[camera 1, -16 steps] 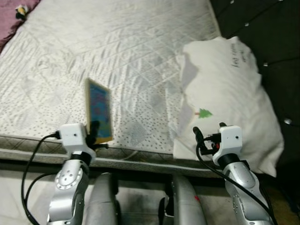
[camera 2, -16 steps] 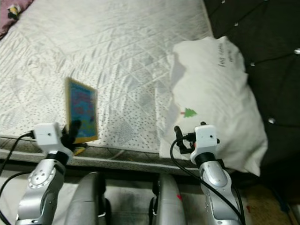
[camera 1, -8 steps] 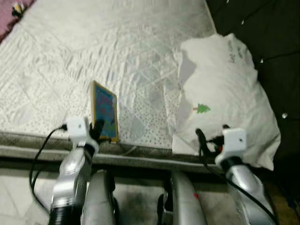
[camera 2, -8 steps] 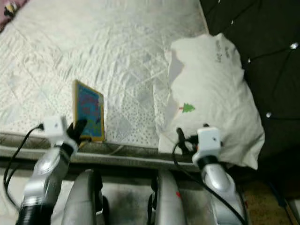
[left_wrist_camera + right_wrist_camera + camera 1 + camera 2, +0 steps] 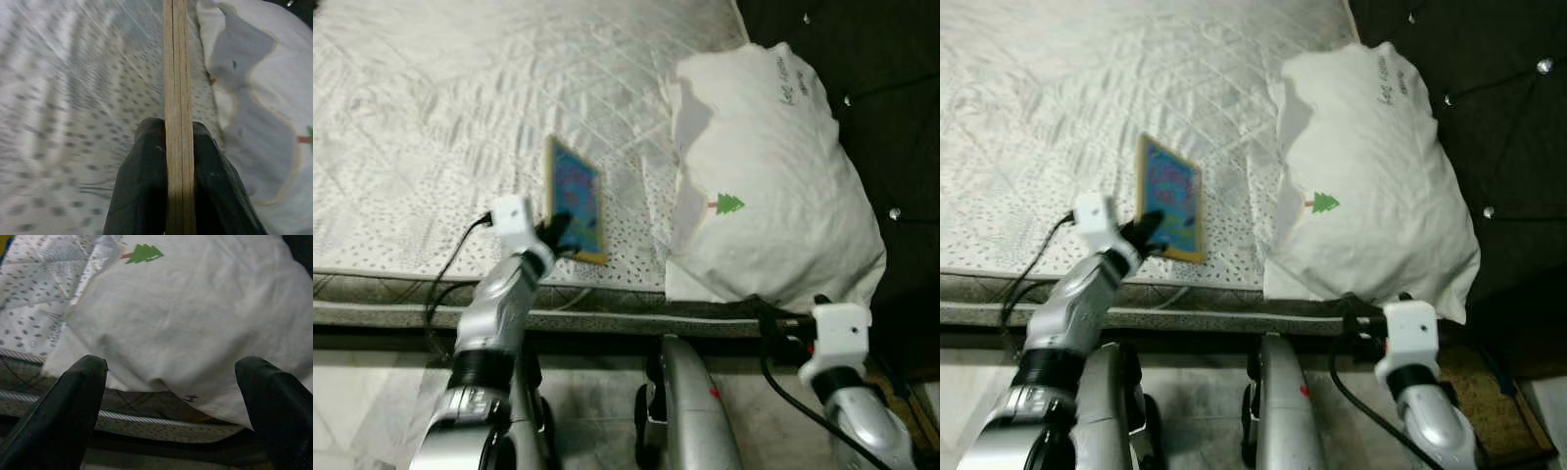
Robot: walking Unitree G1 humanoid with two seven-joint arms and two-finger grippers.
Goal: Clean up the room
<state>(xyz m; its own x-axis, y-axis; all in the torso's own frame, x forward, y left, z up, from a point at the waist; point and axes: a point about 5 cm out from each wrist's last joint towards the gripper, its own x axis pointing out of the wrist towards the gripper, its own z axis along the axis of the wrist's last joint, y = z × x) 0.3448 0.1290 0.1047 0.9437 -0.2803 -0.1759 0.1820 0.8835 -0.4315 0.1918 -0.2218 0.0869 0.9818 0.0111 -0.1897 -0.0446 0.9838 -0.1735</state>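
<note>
Currently, a thin wooden board with a yellow border and a blue-patterned face is held upright over the bed, just to the left of the pillow. The left hand is closed on the board's lower edge; in the left wrist view the two black fingers are seen pressed against both faces of the board, with its layered wooden edge running straight up between them. An edge grip of this kind is judged to have been chosen because a flat board offers no other purchase, and carrying it on edge keeps the face clear of the quilted mattress.

The pillow is seen lying against the dark headboard, a small green tree motif on its near side, its lower corner overhanging the bed's edge.

The right hand is held low in front of that overhanging corner of the pillow, fingers spread wide with nothing between them; it is judged to be kept ready rather than at work.

The tidying is judged to be mid-step: the board is gripped but not yet set down anywhere.
</note>
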